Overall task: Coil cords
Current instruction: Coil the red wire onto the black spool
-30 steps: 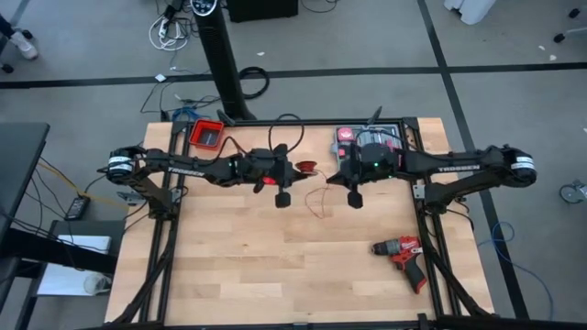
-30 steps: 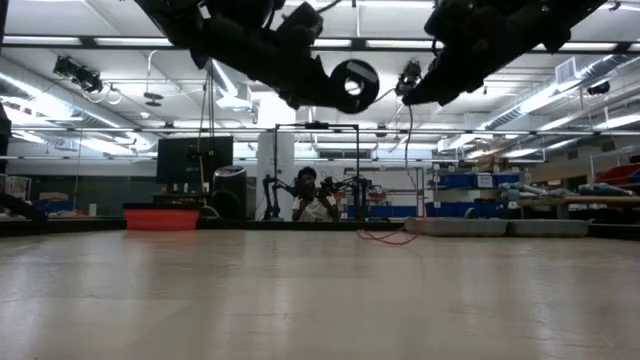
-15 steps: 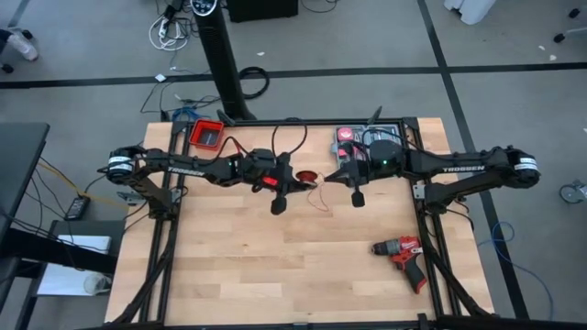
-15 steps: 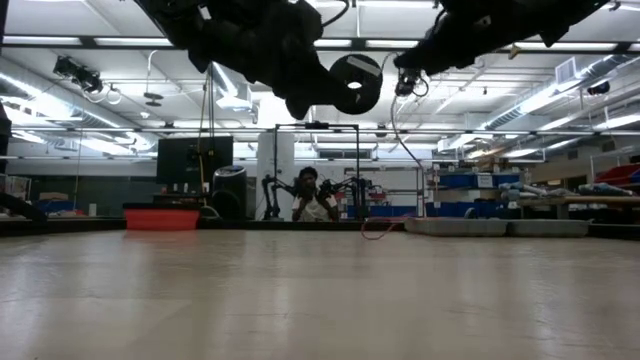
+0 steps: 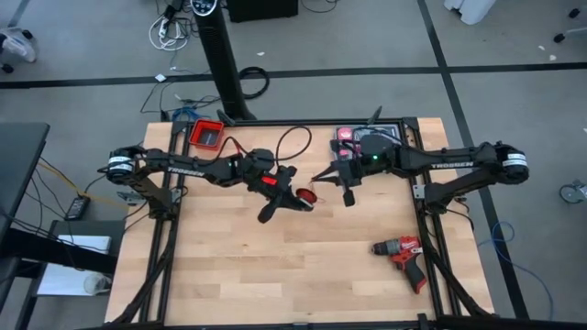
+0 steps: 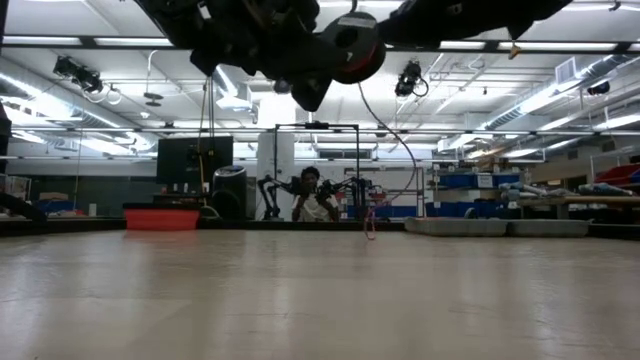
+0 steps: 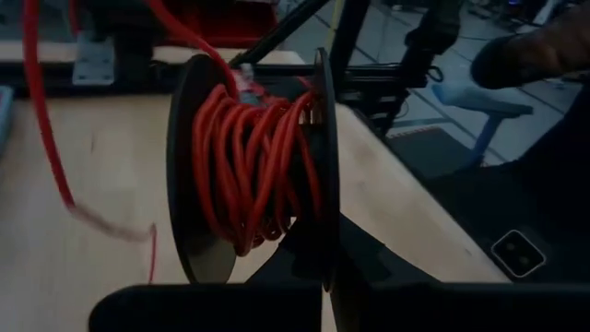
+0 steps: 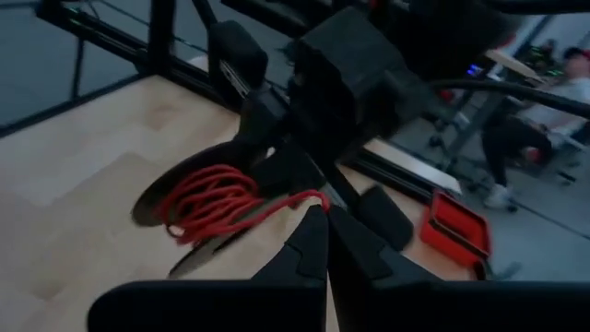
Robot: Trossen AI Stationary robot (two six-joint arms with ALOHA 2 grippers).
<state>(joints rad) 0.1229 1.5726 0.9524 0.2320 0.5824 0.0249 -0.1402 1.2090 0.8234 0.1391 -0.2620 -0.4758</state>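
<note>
1. Red wire is wound around a black spool (image 7: 249,166); I see the cords (image 7: 253,161) bunched between its two discs, raised above the middle of the table (image 5: 275,266).
2. My left gripper (image 5: 278,199) has the spool at its fingers, its jaws shut on it.
3. My right gripper (image 8: 323,242) sits just right of the spool, its jaws pressed together on a red strand leading to the winding.
4. A loose strand hangs down to the table (image 6: 372,222).
5. A red-black drill (image 5: 402,254) lies near the right edge; a red bin (image 5: 207,134) sits at the far left.
</note>
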